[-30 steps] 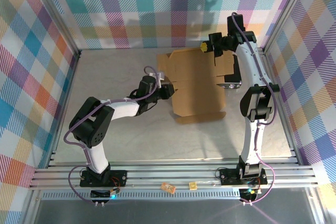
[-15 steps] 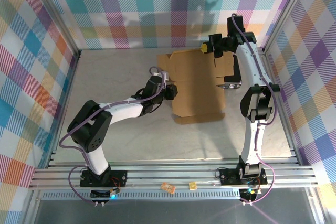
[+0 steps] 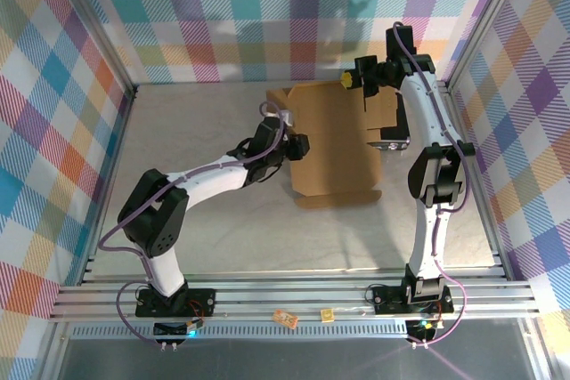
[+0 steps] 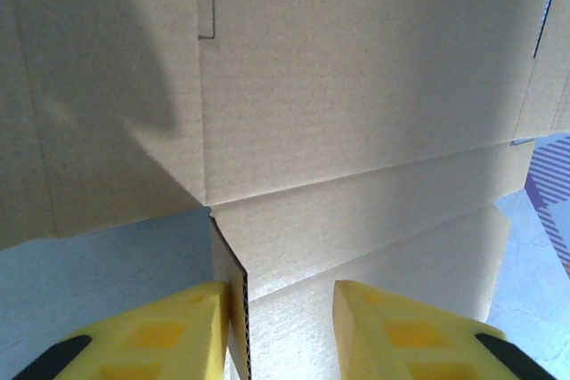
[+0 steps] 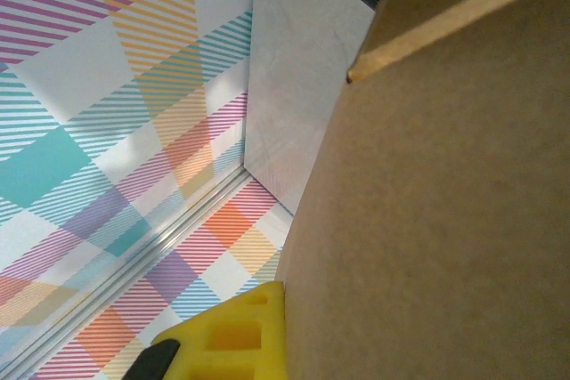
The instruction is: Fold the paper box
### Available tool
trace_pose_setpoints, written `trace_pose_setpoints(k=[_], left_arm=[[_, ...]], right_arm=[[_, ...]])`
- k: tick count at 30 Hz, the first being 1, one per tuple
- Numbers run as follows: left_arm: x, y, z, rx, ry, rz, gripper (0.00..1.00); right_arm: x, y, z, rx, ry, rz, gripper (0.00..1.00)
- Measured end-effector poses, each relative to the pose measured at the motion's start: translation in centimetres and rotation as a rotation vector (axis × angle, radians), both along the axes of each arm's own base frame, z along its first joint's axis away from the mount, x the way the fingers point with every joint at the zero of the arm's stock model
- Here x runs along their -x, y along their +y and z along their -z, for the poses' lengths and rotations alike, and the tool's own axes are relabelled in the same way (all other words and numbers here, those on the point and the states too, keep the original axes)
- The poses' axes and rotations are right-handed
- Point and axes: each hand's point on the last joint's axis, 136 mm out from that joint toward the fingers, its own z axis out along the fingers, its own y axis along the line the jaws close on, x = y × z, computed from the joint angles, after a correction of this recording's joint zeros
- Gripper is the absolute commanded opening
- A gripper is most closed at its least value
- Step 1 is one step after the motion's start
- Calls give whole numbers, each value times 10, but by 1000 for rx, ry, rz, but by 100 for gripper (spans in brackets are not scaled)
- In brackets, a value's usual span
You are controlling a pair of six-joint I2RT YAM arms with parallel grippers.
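Since 1 second ago the left arm has stretched out farther, carrying the left gripper (image 3: 297, 144) forward and to the right until it meets the left edge of the paper box (image 3: 334, 144); the right arm has kept its pose.

From the left wrist, the 2 yellow fingers (image 4: 174, 331) stand spread apart. A cut corrugated flap edge of the paper box (image 4: 356, 86) rises between them, lying against the inner face of the left-hand finger and well clear of the other. Ahead of the fingertips, broad brown panels with creases fill the space, and pale table (image 4: 98, 246) shows ahead of the left-hand finger.

At the far right corner of the box sits the right gripper (image 3: 349, 84). From its wrist, 1 yellow finger (image 5: 227, 331) presses flat against the cardboard (image 5: 445, 220), which stands upright just to its right and hides the second finger, so I cannot tell whether the pair is pinching the sheet. To the finger's left, the plaid wall (image 5: 116, 131) meets the table.

The box rises off the table (image 3: 196, 122) at its far end, spanning the space between both grippers.
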Motion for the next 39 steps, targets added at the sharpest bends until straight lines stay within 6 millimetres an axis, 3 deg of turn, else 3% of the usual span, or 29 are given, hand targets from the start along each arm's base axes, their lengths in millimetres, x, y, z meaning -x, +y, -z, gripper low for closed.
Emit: trace_pose_setpoints(k=[7,18,26,31,35,39], left_arm=[[-4,-6,15,-31,55,7,39],[-8,-25,22,-29,78,42,40],[0,-39,31,-55,105,62,41],[1,-36,31,-92,120,39,44],[6,-25,29,-126,118,-8,57],[18,-4,-2,-124,97,-38,60]], right_arm=[[5,-1,1,2,9,4,0],[9,-4,-3,10,-4,14,0],[14,-4,4,14,12,15,0],[16,-4,9,14,19,17,0],[21,-3,4,10,11,13,0],[35,4,-1,-4,8,-10,0]])
